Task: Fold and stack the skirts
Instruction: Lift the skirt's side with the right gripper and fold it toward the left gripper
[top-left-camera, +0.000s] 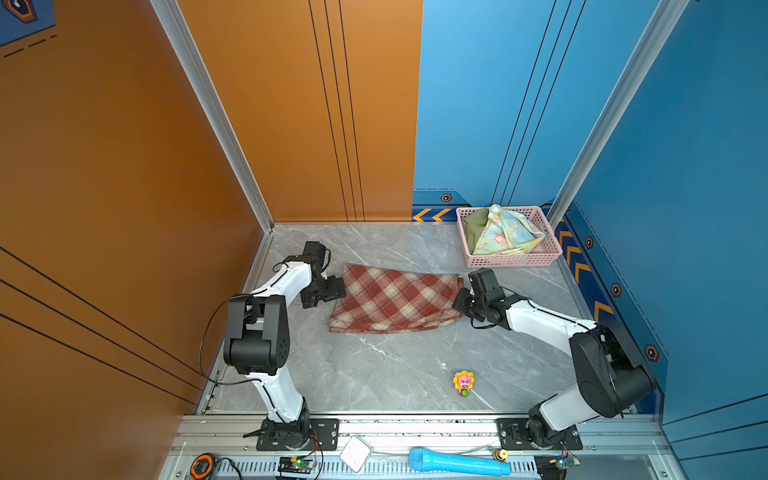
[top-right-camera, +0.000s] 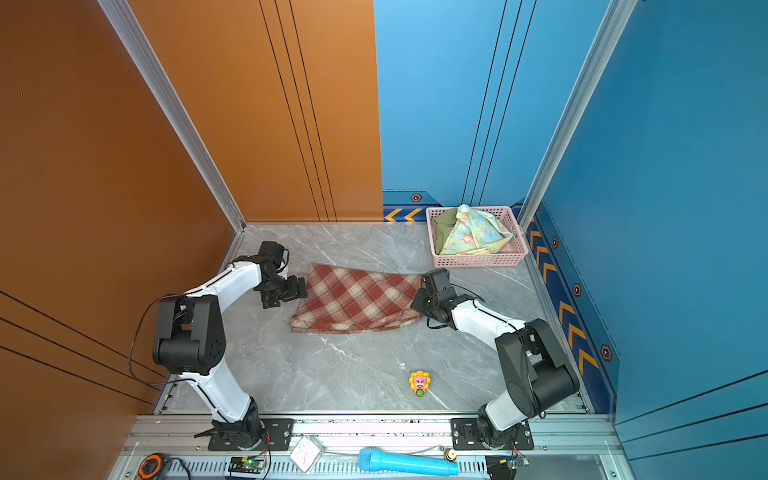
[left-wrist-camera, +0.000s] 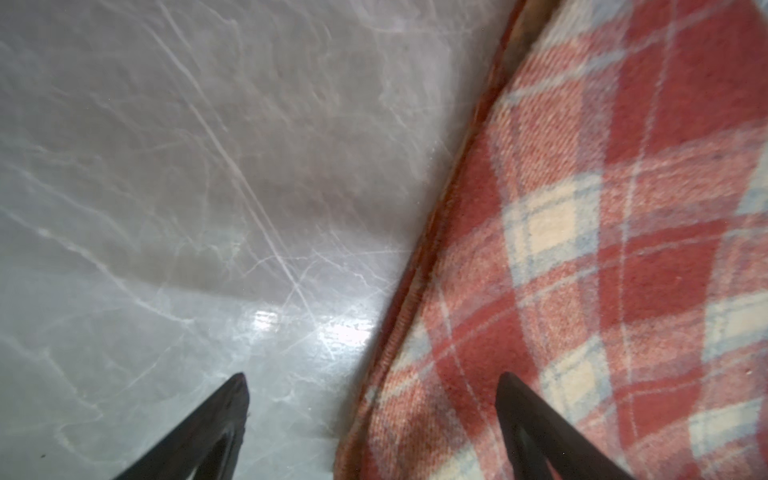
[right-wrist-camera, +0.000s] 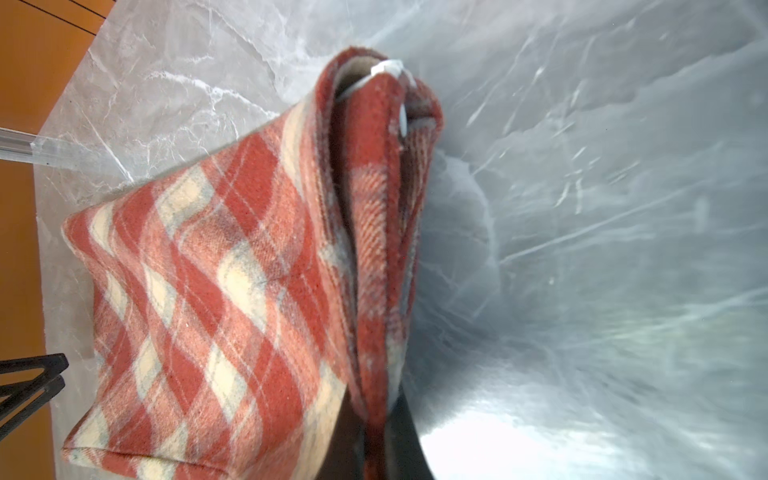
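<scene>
Where laid on the grey marbled counter, red-and-cream plaid cloth skirt, long axis arm to arm; right end pinched tight in right fingers; left fingers gaping, empty, astride left edge.

Location type: robot test cell, laboratory setting. Indicators: aluminium frame posts join orange wall panels and blue wall panels. A chevron warning strip runs along the foot of the blue wall. A marble-pattern tabletop is the floor of the cell. The left arm and right arm are bolted to a metal rail at the front edge. A bare circuit board lies in front of the rail.
</scene>
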